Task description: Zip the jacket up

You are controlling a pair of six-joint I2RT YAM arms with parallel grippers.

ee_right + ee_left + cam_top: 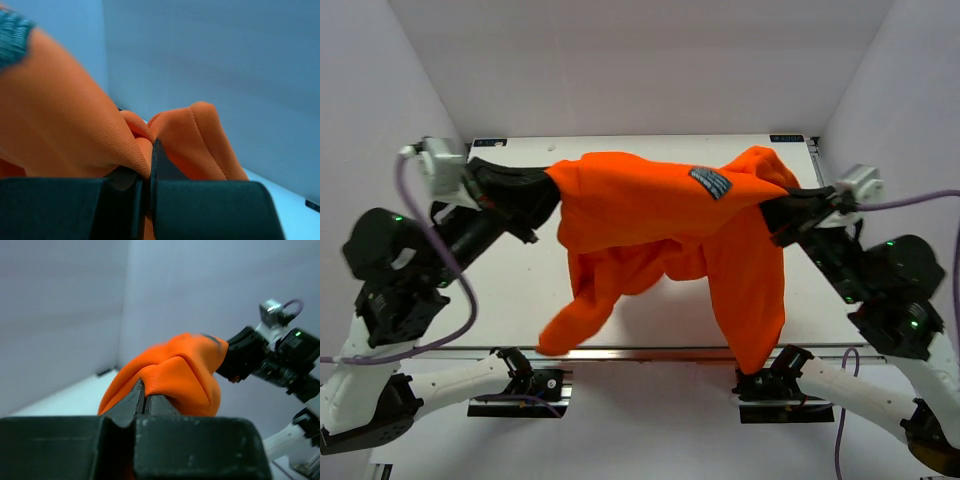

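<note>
**While both hands pinch its edges, an orange jacket hangs across a white desk**

Where the two arms reach inward, the jacket [640, 210] is stretched between them in the middle of the overhead view. It is lifted off the desk [500, 290] along its upper edge. The left hand [552, 190] is clamped onto a fold at the jacket's left edge. In its own camera the black fingers [137, 400] stand pressed together with orange cloth bunched just above them. The right hand [770, 215] is closed on the opposite edge, and its wrist view shows the fingers narrow, with fabric nipped between them. A grey-blue patch [710, 182] sits on the cloth right of centre, near that hand.

One sleeve [570, 325] droops toward the lower left of centre, its end down at the desk's near edge. A longer stretch of cloth falls on the right as far as the same edge.

The desk is flat, matte and white, with small dark marks [485, 142] at its far corners. Pale, bare walls [640, 60] close it in behind and on both sides, and the light is soft and even. A purple cable [430, 240] loops beside the left arm at the left of the frame.
</note>
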